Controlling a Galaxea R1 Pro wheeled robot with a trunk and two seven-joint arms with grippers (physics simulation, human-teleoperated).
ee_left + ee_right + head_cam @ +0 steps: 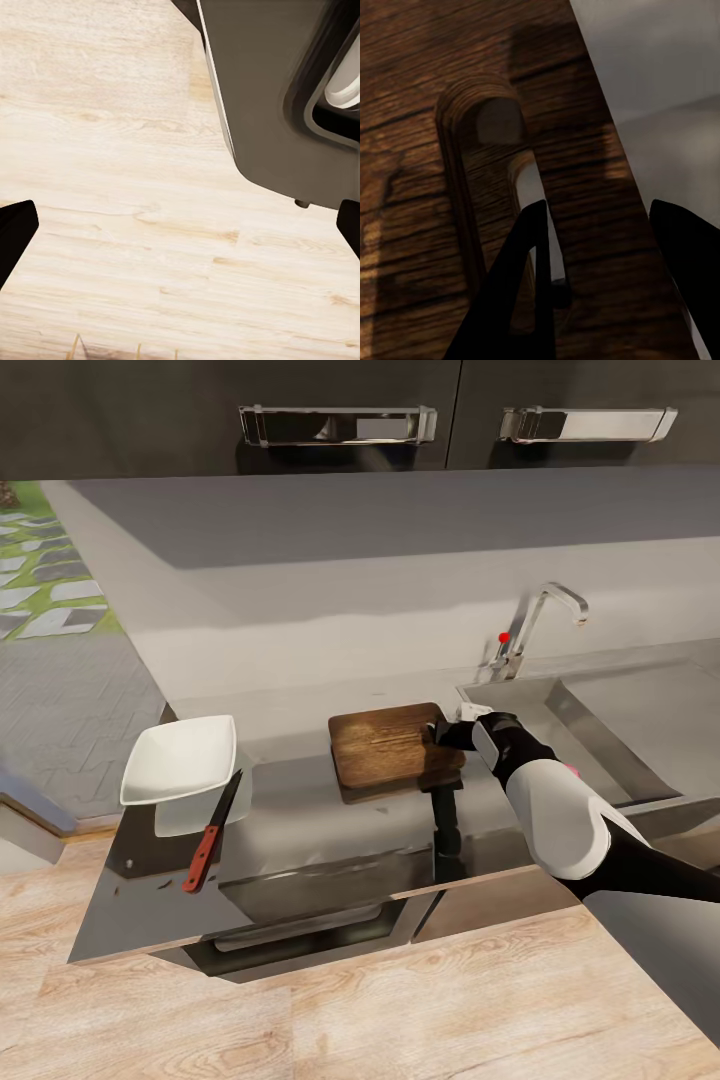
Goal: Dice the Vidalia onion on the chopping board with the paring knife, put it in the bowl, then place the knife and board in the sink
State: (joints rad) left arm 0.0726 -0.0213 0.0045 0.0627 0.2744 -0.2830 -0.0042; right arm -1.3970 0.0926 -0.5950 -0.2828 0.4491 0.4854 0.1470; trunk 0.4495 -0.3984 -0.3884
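- Right tool (600,277) is sitting at the sink-side edge of the chopping board (390,745), fingers apart; in the right wrist view one finger is dipping into the board's handle slot (502,195) while the other is hanging off the outer edge, so the strip of wood between slot and edge is lying between them, not yet clamped.
- Slot's long axis is running along that edge, in line with the fingers' reach, which I judge suits a pinch on the strip.
- Sink (640,710) is lying just beyond the tool, away from the board.
- Paring knife (212,832) is resting on the counter (300,800) well to the left of the board, touching the white bowl (180,760).
- Left tool (180,225) is hanging open over the wooden floor (112,187), so the right arm is far nearer.
- Onion: cannot tell where it is.
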